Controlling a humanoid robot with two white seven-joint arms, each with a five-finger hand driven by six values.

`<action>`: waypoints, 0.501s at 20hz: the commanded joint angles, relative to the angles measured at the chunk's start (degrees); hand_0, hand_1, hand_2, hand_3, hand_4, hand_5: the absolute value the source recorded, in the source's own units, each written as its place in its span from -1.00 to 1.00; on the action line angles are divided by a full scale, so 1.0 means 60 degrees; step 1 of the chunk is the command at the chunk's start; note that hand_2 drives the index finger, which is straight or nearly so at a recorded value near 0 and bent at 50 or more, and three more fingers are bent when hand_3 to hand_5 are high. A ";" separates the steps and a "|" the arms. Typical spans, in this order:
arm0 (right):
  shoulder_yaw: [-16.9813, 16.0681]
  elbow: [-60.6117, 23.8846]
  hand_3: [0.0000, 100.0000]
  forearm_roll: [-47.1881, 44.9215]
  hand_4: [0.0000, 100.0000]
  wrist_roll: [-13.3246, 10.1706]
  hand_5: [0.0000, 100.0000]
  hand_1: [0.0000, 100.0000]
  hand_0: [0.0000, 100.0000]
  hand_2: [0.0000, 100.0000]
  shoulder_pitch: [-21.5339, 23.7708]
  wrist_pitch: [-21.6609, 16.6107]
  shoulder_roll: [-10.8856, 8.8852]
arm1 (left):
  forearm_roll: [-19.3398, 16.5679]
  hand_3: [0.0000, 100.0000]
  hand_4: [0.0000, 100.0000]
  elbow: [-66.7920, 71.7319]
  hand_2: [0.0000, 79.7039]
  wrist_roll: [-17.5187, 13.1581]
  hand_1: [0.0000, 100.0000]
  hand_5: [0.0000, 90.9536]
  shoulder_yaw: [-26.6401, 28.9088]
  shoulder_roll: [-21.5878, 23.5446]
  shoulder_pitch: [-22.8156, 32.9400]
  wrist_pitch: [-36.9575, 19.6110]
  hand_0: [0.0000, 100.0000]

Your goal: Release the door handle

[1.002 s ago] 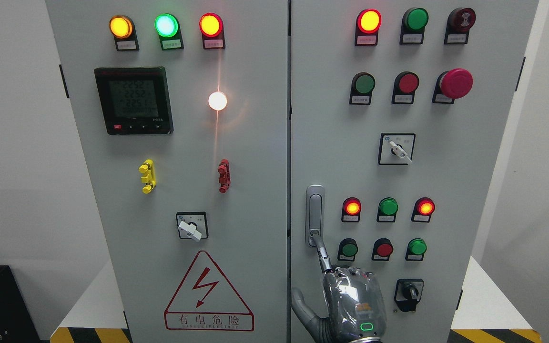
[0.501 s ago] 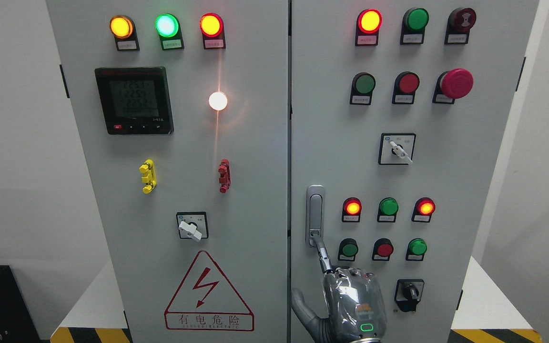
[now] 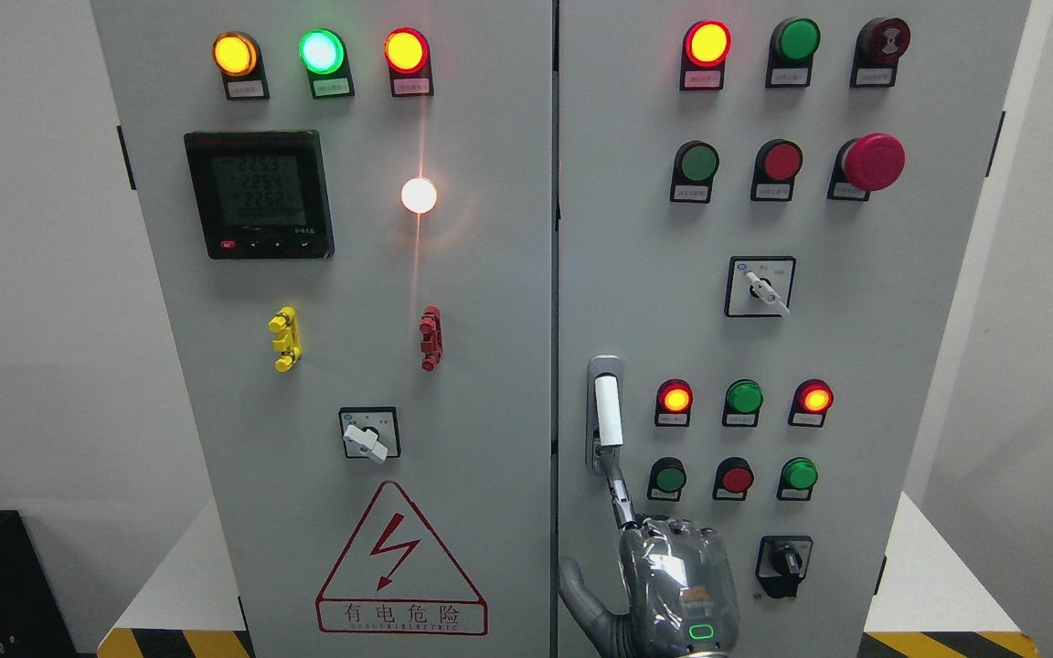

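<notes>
The right robot hand (image 3: 673,576) comes up from the bottom edge, in front of the right door (image 3: 865,366) of a big grey cabinet. One finger (image 3: 616,489) is stretched out straight, the thumb sticks out to the side, and the other fingers are tucked in. The robot hand grips nothing.

Just right of the finger are a dark green button (image 3: 669,478) and a red button (image 3: 737,478). Above those glows a red light (image 3: 675,398). A black knob switch (image 3: 784,559) sits just right of the robot hand. Far to its left is a red warning sign (image 3: 398,567) with a lightning bolt. A white bench (image 3: 933,567) shows behind the cabinet. Nothing stands between the robot hand and the handle.

The door handle (image 3: 608,411) is straight above the finger, near the left edge of the door. It is a long pale bar in a silver plate. Its long side runs up and down. The fingertip touches the plate's bottom end, just under the bar.
</notes>
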 commanded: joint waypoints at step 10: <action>0.0012 0.0208 0.75 -0.0003 0.80 -0.0007 0.97 -0.57 -0.24 -1.00 0.0069 0.0020 0.0000 | -0.0001 -1.00 -1.00 -0.0009 -1.00 -0.0008 0.11 -1.00 0.0000 0.0000 0.0176 0.0004 -0.76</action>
